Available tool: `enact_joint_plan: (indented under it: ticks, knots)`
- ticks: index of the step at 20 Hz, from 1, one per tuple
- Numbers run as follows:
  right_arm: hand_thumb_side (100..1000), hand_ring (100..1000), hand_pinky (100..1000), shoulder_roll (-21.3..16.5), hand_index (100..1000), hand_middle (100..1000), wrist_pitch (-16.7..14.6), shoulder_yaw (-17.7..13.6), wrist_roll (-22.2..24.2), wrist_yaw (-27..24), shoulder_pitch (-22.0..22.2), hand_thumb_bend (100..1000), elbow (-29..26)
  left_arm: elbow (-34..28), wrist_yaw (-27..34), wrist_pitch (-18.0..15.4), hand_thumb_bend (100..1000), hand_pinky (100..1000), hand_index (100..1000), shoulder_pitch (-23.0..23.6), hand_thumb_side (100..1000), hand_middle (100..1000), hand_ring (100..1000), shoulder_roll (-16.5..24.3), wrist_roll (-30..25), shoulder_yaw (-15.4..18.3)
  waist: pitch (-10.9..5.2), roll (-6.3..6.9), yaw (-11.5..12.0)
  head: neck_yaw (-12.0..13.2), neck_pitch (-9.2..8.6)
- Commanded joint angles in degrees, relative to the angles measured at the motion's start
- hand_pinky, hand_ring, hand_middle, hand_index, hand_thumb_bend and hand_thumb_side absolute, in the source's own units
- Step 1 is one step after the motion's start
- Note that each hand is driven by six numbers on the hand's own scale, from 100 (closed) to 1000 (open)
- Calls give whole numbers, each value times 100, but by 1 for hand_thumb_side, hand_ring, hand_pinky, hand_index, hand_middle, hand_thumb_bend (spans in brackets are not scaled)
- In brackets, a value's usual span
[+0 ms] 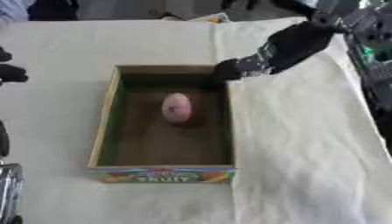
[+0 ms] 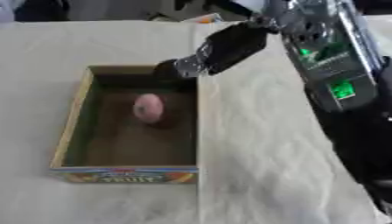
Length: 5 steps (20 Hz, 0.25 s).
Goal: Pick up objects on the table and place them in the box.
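the pink object (image 1: 177,107) was seen lying inside the box (image 1: 106,113), below-left of the right hand (image 1: 237,68); whether its fingers were spread could not be told.

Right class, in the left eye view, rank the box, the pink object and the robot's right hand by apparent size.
1. Box, clearly the largest.
2. Right hand, reaching to the box's far right corner.
3. Pink object, lying inside the box, the smallest.

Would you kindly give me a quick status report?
Right hand at the box's far right corner, holding nothing visible. Left hand idle at left edge. Pink object inside box.
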Motion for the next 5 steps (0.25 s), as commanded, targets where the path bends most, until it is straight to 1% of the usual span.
enact_joint_plan:
  ticks: [1,4,5]
  knots:
    - [723,812,683,-306,947,698,83,-263,-221,-220,15,730,-219,-116,-30,-3,100,521,653,-25,798,550,513,63,32,57,-72,6,-15,41,-47]
    - [728,812,683,-456,946,698,24,-410,-490,-347,125,728,-226,-121,-33,-6,100,521,653,-28,798,550,513,65,45,63,-61,14,-30,58,-47]
    - [742,809,681,-526,945,696,0,-475,-598,-393,175,721,-227,-124,-34,-7,100,521,652,-28,798,549,513,67,52,69,-56,19,-42,73,-42]
